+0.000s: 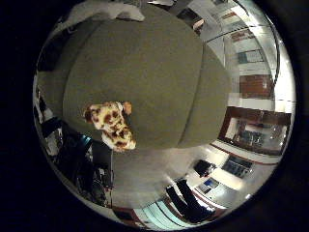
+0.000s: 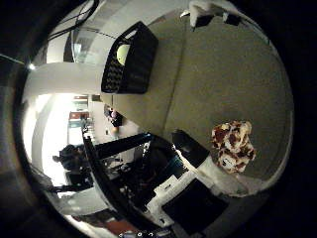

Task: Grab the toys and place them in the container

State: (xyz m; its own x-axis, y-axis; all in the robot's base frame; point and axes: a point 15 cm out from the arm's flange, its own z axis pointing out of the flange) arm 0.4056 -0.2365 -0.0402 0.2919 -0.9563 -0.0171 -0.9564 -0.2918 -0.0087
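A brown and white spotted plush toy lies near the edge of a straight-edged olive-green table. In the right thumb side palm view the toy lies on the same table, away from a black slatted crate that stands at the table's far edge. A yellow-green ball sits inside the crate.
Beside the table, below its edge, stand black frames and equipment with a teal part. Office furniture and a wood-framed window lie beyond the table.
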